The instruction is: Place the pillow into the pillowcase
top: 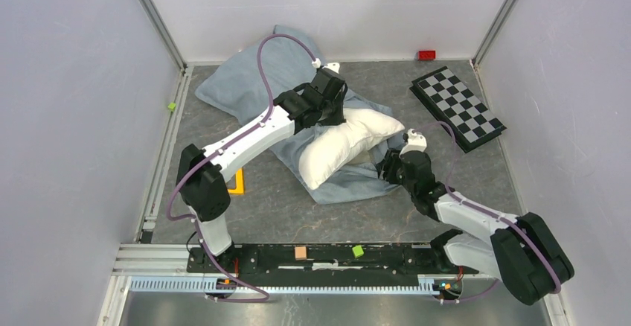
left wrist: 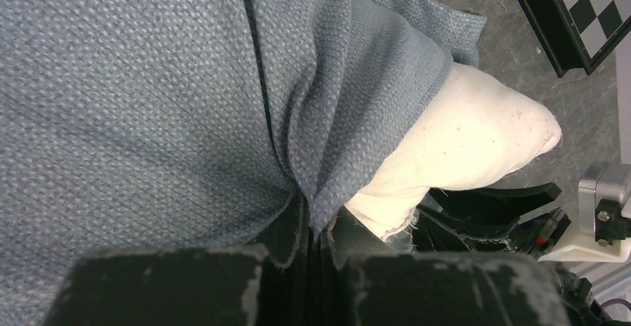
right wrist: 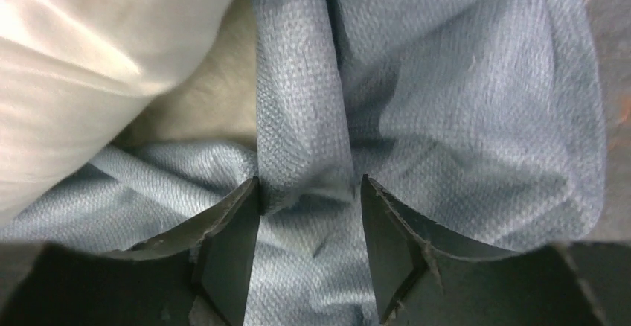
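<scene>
The white pillow lies across the middle of the blue-grey pillowcase, partly tucked under its cloth. My left gripper is at the pillow's far end, shut on a fold of the pillowcase, with the pillow bulging out just to the right. At the pillow's right side my right gripper is open, its fingers straddling a ridge of pillowcase cloth. The pillow fills the upper left of the right wrist view.
A black-and-white checkered board lies at the back right. A red block sits by the back wall, a small green piece by the left wall, an orange item beside the left arm. Walls close three sides.
</scene>
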`<state>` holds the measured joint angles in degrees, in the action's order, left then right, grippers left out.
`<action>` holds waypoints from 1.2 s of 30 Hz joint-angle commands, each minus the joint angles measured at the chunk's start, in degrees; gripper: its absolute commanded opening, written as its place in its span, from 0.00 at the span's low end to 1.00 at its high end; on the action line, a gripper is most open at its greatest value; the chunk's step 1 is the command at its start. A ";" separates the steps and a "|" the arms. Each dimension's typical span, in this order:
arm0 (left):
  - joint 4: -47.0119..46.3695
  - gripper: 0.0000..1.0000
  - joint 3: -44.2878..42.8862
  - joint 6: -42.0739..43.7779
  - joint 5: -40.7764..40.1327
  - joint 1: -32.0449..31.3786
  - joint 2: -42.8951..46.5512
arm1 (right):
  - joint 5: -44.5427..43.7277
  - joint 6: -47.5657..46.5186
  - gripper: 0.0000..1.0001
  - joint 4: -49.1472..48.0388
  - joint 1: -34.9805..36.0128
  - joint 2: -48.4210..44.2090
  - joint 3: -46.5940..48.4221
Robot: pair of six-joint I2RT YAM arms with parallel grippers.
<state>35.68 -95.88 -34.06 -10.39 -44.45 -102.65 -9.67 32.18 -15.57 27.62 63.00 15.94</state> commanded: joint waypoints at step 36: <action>-7.48 0.03 23.95 -4.83 -3.88 5.00 5.64 | -20.65 -12.04 0.00 16.25 -1.60 -6.37 19.10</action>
<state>23.97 -77.21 -40.03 -11.42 -41.54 -96.23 -30.96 25.34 0.86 27.62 62.19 31.05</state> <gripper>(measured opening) 0.062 0.010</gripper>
